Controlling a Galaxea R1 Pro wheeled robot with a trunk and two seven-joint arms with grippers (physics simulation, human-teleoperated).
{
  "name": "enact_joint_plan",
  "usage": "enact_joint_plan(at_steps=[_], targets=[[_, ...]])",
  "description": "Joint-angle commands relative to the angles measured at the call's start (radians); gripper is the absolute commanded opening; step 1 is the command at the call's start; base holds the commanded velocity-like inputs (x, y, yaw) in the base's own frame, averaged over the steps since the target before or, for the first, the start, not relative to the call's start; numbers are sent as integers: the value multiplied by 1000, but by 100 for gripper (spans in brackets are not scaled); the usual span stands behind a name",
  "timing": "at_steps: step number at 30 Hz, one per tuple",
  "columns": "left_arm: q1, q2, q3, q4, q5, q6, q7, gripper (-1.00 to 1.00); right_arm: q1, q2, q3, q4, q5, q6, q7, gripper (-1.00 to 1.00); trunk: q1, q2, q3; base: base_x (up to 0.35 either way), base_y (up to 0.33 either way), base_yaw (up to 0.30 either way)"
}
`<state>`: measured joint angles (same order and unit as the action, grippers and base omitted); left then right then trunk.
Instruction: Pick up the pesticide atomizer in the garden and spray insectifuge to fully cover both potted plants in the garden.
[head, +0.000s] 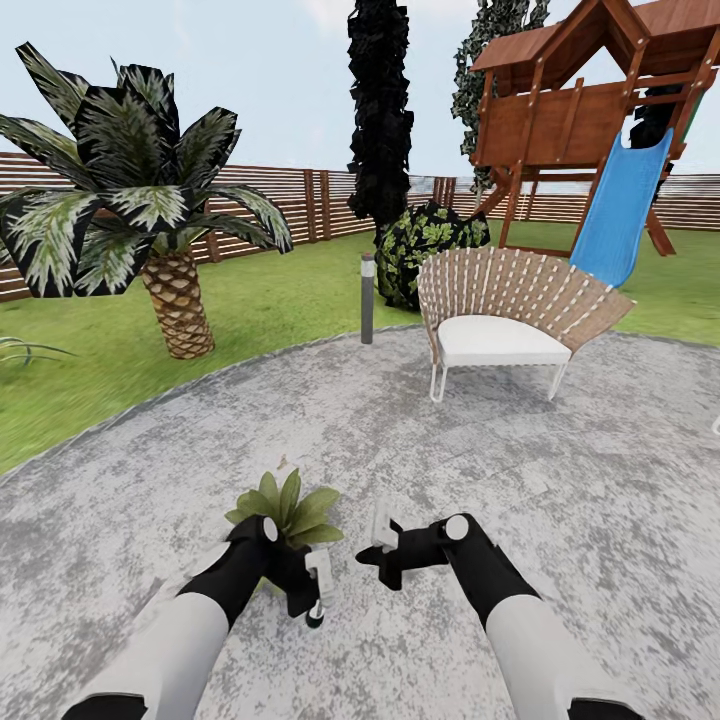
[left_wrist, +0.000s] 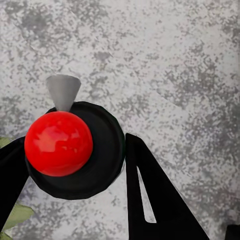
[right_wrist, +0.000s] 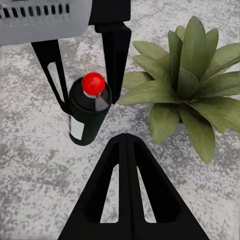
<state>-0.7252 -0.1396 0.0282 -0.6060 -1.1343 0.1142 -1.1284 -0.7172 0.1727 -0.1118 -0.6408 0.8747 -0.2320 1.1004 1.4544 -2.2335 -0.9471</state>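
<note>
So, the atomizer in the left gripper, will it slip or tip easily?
The atomizer is a slim, round, glossy bottle, so it may turn or slide between the left gripper's two narrow fingers. It looks rigid, so it is unlikely to deform. Being tall and narrow with a red cap on top, it would probably tip if set down carelessly.

Backyard garden: lawn (head: 280, 290), slatted fence (head: 300, 200), stone patio (head: 450, 450), playset slide (head: 620, 215).

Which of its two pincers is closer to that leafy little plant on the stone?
The left. The left pincer hangs right beside the plant, gripping the spray bottle. The right pincer sits farther off, to the right of both the bottle and the plant, empty.
</note>
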Motion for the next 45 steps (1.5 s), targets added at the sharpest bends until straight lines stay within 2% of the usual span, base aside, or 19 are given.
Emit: enact_joint_plan(at_steps=[1, 10, 15, 19, 23, 29, 40, 42, 45], targets=[[0, -3, 4, -1, -3, 11, -2, -100, -1, 2, -3, -6, 10, -9, 4, -100, 0, 0, -1, 0, 0, 0], [0, -11, 7, 12, 6, 7, 1, -100, -1, 2, 1, -19, 10, -9, 4, -100, 0, 0, -1, 0, 0, 0], [4, -11, 9, 17, 68, -1, 1, -100, -1, 2, 1, -19, 10, -10, 4, -100, 0, 0, -1, 0, 0, 0], [4, -13, 9, 18, 82, -2, 2, -100, -1, 2, 1, -19, 10, -10, 4, -100, 0, 0, -1, 0, 0, 0], [3, -17, 9, 18, 118, -2, 3, -100, -1, 2, 1, -19, 10, -10, 4, -100, 0, 0, -1, 0, 0, 0], [3, -18, 9, 18, 151, -2, 24, -100, -1, 2, 4, -29, 8, -10, 4, -100, 0, 0, -1, 0, 0, 0], [3, -27, 9, 19, 168, -2, 47, -100, -1, 2, 6, -33, 7, -10, 4, -100, 0, 0, -1, 0, 0, 0], [3, -27, 9, 29, 212, -4, 56, -100, -1, 2, 6, -33, 7, -10, 4, -100, 0, 0, -1, 0, 0, 0], [2, -28, 9, 49, 235, -6, 91, -100, -1, 2, 6, -33, 7, -10, 4, -100, 0, 0, -1, 0, 0, 0]])
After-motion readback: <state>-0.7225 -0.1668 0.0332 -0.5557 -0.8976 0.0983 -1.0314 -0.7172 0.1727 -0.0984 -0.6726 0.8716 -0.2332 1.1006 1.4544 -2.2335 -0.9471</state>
